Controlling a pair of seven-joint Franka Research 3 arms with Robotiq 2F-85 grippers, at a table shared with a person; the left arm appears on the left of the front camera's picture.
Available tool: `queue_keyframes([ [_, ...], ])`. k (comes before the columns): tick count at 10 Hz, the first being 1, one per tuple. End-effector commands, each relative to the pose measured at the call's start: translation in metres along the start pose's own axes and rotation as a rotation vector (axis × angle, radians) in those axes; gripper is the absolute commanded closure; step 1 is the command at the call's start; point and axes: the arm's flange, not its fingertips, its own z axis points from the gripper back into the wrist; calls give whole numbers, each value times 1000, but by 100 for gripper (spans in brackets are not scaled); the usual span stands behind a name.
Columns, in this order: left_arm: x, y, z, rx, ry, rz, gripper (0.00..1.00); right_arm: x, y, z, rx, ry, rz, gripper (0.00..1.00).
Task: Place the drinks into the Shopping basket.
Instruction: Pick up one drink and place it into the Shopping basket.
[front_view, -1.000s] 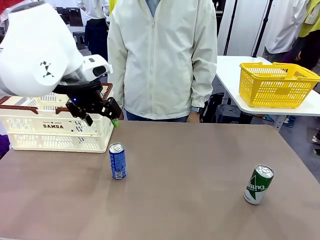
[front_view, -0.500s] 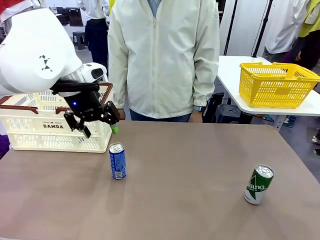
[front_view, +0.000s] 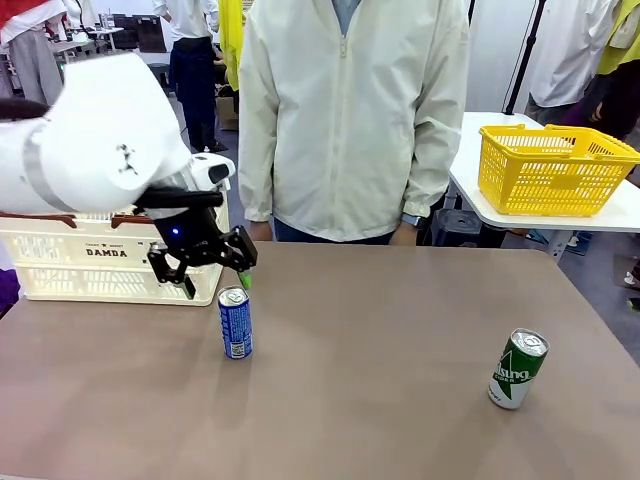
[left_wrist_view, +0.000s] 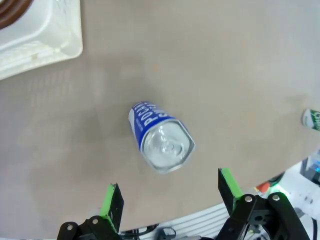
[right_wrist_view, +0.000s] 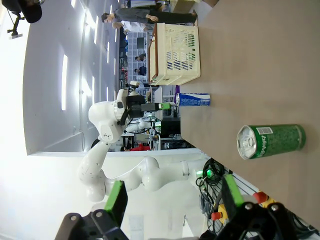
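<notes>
Work is left — outside the Shopping basket (front_view: 60, 262) are seen the blue can (front_view: 235, 322), at its four o'clock under the spread, empty left gripper (front_view: 217, 283), and the green can (front_view: 518, 368), far toward three o'clock. The right gripper (right_wrist_view: 172, 195) is spread too.

Basket (front_view: 80, 275) on table (front_view: 380, 330) left, one can (front_view: 235, 322) just right of it, another can (front_view: 518, 368) well right.

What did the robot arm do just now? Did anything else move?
The left gripper swung away from the Shopping basket, down and rightward to just above the blue can, fingers open and empty. The person shuffled right. The blue can, the green can and the basket stayed put.
</notes>
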Motion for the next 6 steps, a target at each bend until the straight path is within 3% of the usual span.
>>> queue_keyframes([
  [1,10,-14,-23,67,-2,28,0,1,6,1,2,6,-13,0],
  [6,25,-21,-62,140,13,61,0,1,6,1,2,6,-13,0],
])
